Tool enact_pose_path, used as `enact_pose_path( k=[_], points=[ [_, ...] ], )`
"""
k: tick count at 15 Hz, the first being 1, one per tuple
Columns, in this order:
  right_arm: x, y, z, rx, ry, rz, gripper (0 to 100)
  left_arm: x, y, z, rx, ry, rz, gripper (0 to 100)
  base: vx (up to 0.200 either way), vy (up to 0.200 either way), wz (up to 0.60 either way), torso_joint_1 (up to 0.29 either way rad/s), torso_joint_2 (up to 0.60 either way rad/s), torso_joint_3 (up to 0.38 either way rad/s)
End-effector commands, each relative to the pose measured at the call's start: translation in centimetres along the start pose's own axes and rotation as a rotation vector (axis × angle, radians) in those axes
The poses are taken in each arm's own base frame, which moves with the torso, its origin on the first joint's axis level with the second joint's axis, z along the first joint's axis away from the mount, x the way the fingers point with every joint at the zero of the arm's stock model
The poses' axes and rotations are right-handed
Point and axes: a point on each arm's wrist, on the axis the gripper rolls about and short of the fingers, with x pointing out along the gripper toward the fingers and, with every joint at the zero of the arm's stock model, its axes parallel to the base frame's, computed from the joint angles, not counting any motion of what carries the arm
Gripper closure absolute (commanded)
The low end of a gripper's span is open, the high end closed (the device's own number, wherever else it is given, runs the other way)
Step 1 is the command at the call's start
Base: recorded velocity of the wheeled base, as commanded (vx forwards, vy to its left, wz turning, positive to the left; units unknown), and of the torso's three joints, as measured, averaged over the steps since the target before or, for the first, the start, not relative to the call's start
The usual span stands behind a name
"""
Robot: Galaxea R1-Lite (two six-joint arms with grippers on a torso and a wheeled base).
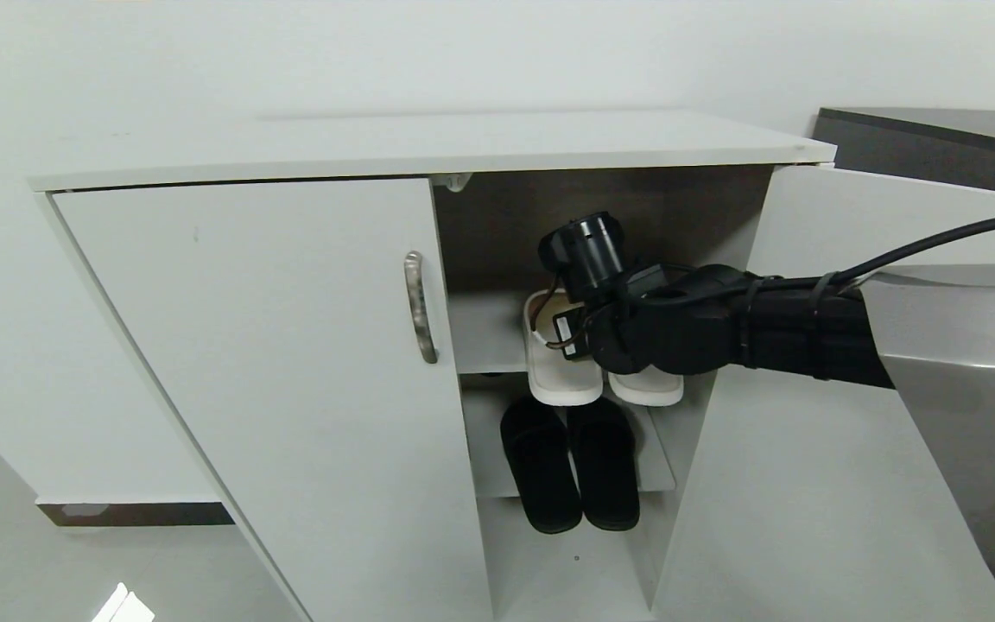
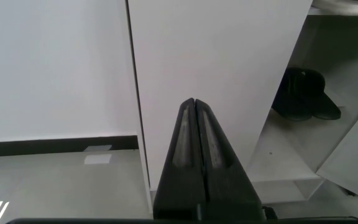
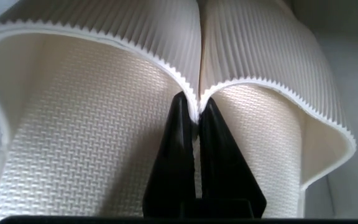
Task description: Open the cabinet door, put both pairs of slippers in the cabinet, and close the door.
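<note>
The right gripper (image 3: 196, 107) is clamped on the white slippers (image 1: 560, 387) by their touching inner edges, so both sit as one on the upper shelf of the cabinet (image 1: 428, 142). The black slippers (image 1: 571, 466) lie below. The left gripper (image 2: 194, 104) hangs closed and empty.

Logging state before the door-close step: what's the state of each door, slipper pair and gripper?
Left door: shut.
Right door: open.
White slippers: on upper shelf, pinched by right gripper.
Black slippers: on lower shelf, free.
Right gripper: shut on white slippers.
Left gripper: shut, empty.

Black cabled arm (image 1: 722, 333), wedge-shaped right claw (image 3: 196, 102)
</note>
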Motion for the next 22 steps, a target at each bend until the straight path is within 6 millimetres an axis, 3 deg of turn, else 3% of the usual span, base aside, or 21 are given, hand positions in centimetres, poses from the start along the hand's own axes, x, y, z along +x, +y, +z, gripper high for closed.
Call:
enact_pose_path(
  k=[1, 3, 6, 9, 14, 22],
  points=[
    [-2.7, -0.5, 1.8, 0.027, -0.06, 0.028, 100, 0.0, 0.0, 0.0, 0.0, 0.002, -0.001, 100, 0.0, 0.0, 0.0, 0.0, 0.0, 0.0],
    [-5.2, 0.0, 3.0, -0.001, -0.123, 0.04, 100, 0.0, 0.0, 0.0, 0.0, 0.001, -0.002, 100, 0.0, 0.0, 0.0, 0.0, 0.0, 0.0],
    [-5.9, 0.6, 3.6, -0.026, -0.182, 0.033, 100, 0.0, 0.0, 0.0, 0.0, 0.001, -0.001, 100, 0.0, 0.0, 0.0, 0.0, 0.0, 0.0],
    [-5.6, 0.3, 3.7, -0.02, -0.182, 0.023, 100, 0.0, 0.0, 0.0, 0.0, 0.002, 0.001, 100, 0.0, 0.0, 0.0, 0.0, 0.0, 0.0],
    [-3.6, -2.2, 3.9, 0.007, -0.161, -0.052, 100, 0.0, 0.0, 0.0, 0.0, 0.002, 0.001, 100, 0.0, 0.0, 0.0, 0.0, 0.0, 0.0],
    [-3.0, -2.4, 3.7, 0.017, -0.152, -0.06, 100, 0.0, 0.0, 0.0, 0.0, 0.001, 0.001, 100, 0.075, 0.0, 0.0, 0.001, 0.0, 0.003]
  ],
)
